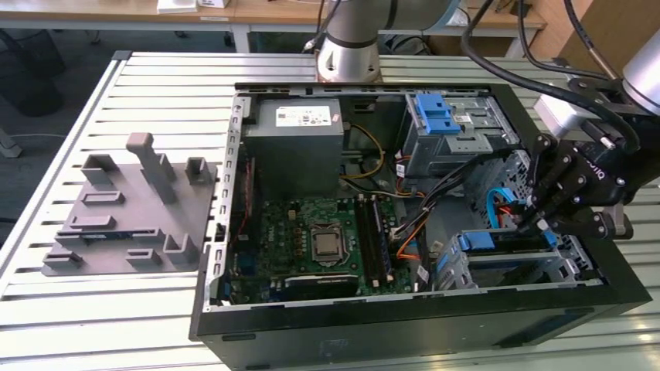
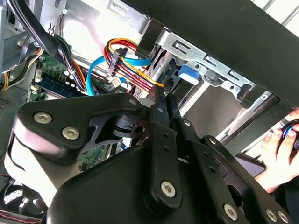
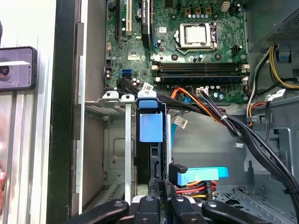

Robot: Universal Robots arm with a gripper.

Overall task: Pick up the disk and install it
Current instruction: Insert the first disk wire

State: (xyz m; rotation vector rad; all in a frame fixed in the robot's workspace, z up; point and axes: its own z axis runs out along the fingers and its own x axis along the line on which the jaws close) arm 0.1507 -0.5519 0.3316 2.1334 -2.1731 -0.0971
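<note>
The disk [image 1: 501, 242] stands on edge in the lower silver drive cage [image 1: 562, 267] at the case's front corner, on the exterior view's right. Its blue bracket [image 3: 151, 125] faces the first wrist view, and a blue tab [image 2: 189, 74] of it shows past the fingers in the second wrist view. My gripper [image 1: 528, 224] hangs just above the disk's cable end. Its fingertips [image 2: 161, 100] are nearly together, most likely with something thin between them. In the first wrist view the gripper [image 3: 159, 189] sits at the disk's edge; I cannot tell whether it touches.
Blue and multicoloured cables [image 3: 201, 175] crowd the space beside the cage. The open case also holds a grey power-supply box [image 1: 299, 147], an upper cage with a blue latch [image 1: 443, 116] and the motherboard [image 1: 320, 239]. A grey fixture plate [image 1: 129, 209] lies on the slatted table. A person's hand [image 2: 280, 149] is outside the case.
</note>
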